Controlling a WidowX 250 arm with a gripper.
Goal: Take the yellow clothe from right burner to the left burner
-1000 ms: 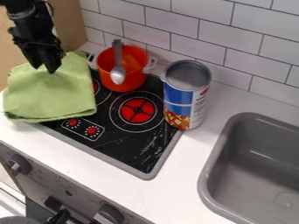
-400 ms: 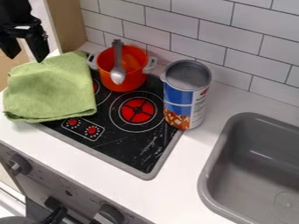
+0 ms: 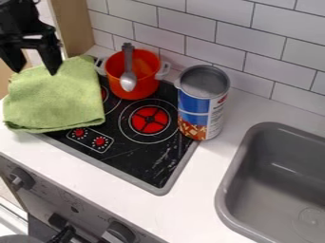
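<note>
Claw (image 3: 35,71) released, fingers spread, above upper L part of cloth (image 3: 56,97).
Yellow-green cloth draped over stove (image 3: 136,156) corner & adj. counter (image 3: 95,178), below claw; orange pot (image 3: 140,88) w/ spoon (image 3: 128,81) seen R of claw, can (image 3: 202,107) farther R, sink (image 3: 279,185) well apart, lower R.

A toy kitchen: 1 stovetop (image 3: 152,175), 1 sink (image 3: 270,187), tiled wall (image 3: 247,42).

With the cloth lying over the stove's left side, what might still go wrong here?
The gripper hangs open by the green cloth's back edge; a lower pass might snag and drag it. The cloth's corner lies close to the orange pot's handle, so a tug there might nudge the pot and jostle its spoon.
</note>
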